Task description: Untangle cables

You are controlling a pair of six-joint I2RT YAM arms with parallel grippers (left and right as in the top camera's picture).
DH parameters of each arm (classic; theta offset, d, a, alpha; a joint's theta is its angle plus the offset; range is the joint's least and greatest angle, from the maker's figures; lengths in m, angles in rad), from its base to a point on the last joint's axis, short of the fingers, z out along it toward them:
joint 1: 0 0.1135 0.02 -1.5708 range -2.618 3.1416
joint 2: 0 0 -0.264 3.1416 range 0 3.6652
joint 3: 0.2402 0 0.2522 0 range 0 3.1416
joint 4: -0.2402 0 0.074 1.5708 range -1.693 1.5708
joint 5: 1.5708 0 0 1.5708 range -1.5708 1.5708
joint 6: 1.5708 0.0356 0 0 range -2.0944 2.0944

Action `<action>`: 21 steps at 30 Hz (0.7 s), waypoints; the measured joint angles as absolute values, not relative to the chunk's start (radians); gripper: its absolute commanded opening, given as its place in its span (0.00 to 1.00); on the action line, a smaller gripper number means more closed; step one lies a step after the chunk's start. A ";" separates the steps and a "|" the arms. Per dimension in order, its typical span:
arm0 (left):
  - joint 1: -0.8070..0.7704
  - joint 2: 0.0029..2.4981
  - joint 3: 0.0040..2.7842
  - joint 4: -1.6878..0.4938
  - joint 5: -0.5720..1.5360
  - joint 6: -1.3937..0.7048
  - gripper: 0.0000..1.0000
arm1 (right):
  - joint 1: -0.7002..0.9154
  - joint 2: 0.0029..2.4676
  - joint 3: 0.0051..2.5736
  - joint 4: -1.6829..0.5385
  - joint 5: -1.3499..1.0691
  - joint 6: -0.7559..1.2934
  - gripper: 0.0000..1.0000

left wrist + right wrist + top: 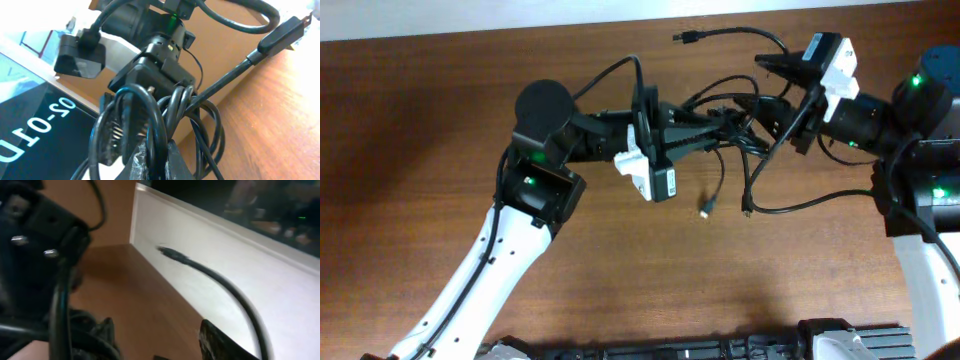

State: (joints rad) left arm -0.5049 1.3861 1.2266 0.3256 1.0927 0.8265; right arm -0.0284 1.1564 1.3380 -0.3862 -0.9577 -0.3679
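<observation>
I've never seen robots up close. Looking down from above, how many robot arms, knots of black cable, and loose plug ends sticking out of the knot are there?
robot arms: 2 (left arm, right arm)
cable tangle: 1, strung between the two arms
loose plug ends: 3 (top, lower left, lower right)
Total: 6

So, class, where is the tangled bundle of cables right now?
In the overhead view the cables sit bunched right of centre, toward the top of the picture, between the left gripper, shut on them, and the right gripper.
</observation>
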 measured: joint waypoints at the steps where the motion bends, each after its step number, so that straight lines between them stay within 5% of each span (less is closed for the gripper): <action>1: -0.505 1.386 1.227 0.317 1.092 0.826 0.00 | -0.024 1.156 1.338 -0.365 -0.905 -0.348 0.53; 9: -0.506 1.386 1.229 0.169 1.145 0.818 0.00 | -0.018 1.149 1.338 -0.272 -0.284 -0.072 0.54; 13: -0.475 1.386 1.229 0.116 1.172 0.818 0.00 | -0.019 1.149 1.338 -0.263 -0.148 -0.012 0.80; 21: -0.385 1.386 1.228 0.229 0.873 0.559 0.00 | -0.052 1.149 1.338 -0.450 -0.067 0.004 0.95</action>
State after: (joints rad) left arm -0.3847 1.3861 1.2278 0.2291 0.8734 0.5587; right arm -0.0517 1.1492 1.3380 -0.4503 -0.0673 0.0044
